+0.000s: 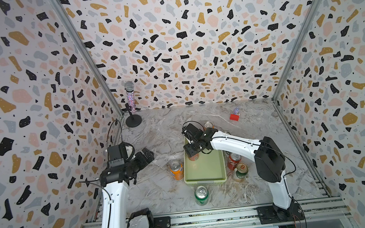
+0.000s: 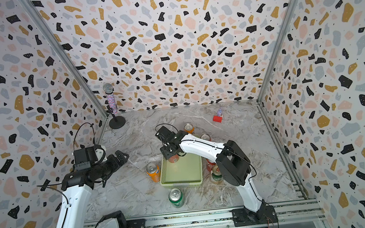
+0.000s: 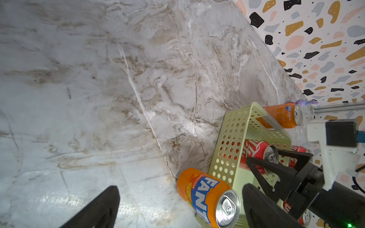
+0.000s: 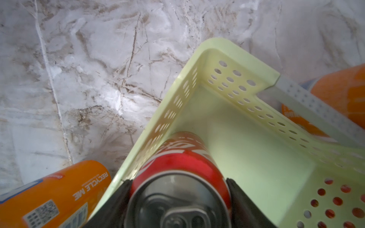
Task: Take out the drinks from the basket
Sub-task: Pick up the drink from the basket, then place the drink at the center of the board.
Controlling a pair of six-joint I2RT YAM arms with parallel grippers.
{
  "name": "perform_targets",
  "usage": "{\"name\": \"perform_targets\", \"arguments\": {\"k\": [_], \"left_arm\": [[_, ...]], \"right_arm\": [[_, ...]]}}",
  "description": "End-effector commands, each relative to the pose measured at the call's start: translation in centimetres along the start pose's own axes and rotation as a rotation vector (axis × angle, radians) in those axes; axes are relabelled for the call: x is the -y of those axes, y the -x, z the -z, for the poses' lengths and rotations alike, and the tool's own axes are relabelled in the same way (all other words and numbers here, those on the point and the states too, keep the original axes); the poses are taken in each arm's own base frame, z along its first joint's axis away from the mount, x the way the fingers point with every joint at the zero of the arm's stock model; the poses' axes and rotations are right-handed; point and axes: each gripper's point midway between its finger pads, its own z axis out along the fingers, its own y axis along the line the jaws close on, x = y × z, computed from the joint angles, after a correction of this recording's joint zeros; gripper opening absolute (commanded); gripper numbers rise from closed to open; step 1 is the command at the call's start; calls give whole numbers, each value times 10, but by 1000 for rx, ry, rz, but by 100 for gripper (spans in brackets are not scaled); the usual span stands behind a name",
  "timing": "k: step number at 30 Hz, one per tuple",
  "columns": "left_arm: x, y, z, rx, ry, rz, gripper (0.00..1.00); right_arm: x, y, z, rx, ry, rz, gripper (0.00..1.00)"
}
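Marble surface, pale green basket mid-frame: seven drinks already stand outside, one red can left inside at its left wall. Right claw clamped on that can; right wrist view shows jaws on its sides, top views hide that. Left claw apart, empty.

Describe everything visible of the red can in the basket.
The red can is an aluminium drink can with white script on its red body and a silver top with a pull tab. It stands upright inside the basket, close beside a perforated long wall. The right gripper is shut on it just below the rim, one finger each side.
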Motion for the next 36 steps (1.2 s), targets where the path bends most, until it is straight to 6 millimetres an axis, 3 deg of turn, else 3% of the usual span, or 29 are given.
{"name": "perform_targets", "arguments": {"k": [1,14,19,25,36], "left_arm": [[2,4,1,24,-15,-6,100],[2,3,1,22,-18,-5,100],[3,4,1,24,-21,-7,100],[2,4,2,30,-15,-7,100],[3,5,3,35,-18,-10,100]], "right_arm": [[9,24,50,108,-19,1,34],[14,62,138,285,-12,6,30],[6,84,163,346,25,20,30],[-14,110,162,363,94,38,29],[-54,126,124,319,174,70,29]]}}
